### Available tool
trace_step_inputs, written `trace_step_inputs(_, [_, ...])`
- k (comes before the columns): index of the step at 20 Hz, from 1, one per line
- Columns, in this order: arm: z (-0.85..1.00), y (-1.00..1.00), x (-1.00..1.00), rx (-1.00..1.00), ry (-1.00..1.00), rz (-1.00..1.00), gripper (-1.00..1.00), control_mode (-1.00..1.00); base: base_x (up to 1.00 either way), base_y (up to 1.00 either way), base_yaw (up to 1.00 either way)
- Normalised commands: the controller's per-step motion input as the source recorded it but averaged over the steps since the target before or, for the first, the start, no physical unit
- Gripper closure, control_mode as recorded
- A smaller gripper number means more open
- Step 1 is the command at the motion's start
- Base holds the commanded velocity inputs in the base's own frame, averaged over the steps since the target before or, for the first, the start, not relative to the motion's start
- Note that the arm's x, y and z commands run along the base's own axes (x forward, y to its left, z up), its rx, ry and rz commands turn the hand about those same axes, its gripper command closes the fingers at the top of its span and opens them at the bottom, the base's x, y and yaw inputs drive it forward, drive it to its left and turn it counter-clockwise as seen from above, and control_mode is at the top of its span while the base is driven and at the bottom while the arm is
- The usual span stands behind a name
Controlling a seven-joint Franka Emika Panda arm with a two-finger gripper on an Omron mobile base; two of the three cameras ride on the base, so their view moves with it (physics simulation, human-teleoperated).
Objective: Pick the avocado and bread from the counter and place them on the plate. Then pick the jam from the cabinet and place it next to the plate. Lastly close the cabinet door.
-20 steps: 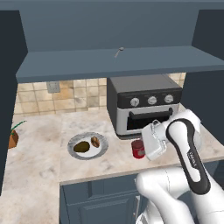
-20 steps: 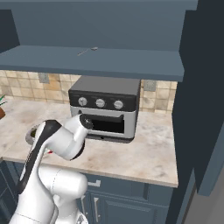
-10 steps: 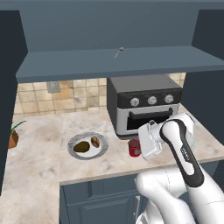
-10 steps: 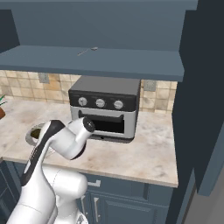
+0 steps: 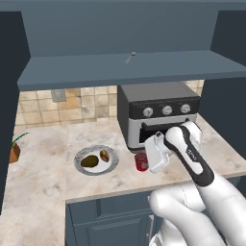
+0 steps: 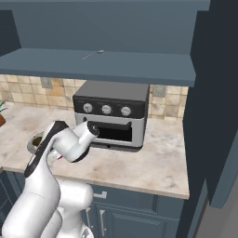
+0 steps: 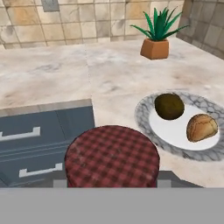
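As end effector grips, jam sits between fingers.

3 cameras: 2 on the base behind the arm, 1 on the hand.

The left base view looks forward and down from behind the arm's left, taking in the counter, the plate, the toaster oven and the open cabinet door overhead, with the arm at lower right. The right base view faces the same way from the arm's right, sharing the toaster oven, the counter and the cabinet door, with the arm at lower left. The hand view sits low and close over the jam, looking across the plate toward a potted plant and the tiled wall.
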Motion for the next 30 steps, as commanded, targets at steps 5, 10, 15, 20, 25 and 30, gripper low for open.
trace_step_inputs(5, [-0.55,0.16,0.09,0.00,-0.03,0.00,1.00,-1.00,0.00,0.00,0.00])
trace_step_inputs(10, [-0.49,0.09,0.15,0.00,-0.06,-0.01,1.00,-1.00,0.00,0.00,0.00])
trace_step_inputs(15, [-0.49,0.06,0.15,0.00,-0.07,-0.03,1.00,-1.00,0.00,0.00,0.00])
trace_step_inputs(20, [-0.47,0.07,0.16,0.00,-0.03,-0.07,1.00,-1.00,0.00,0.00,0.00])
trace_step_inputs(25, [-0.44,0.13,0.13,0.00,-0.04,-0.09,1.00,-1.00,0.00,0.00,0.00])
trace_step_inputs(30, [-0.40,0.12,0.12,0.00,-0.05,-0.09,1.00,-1.00,0.00,0.00,0.00])
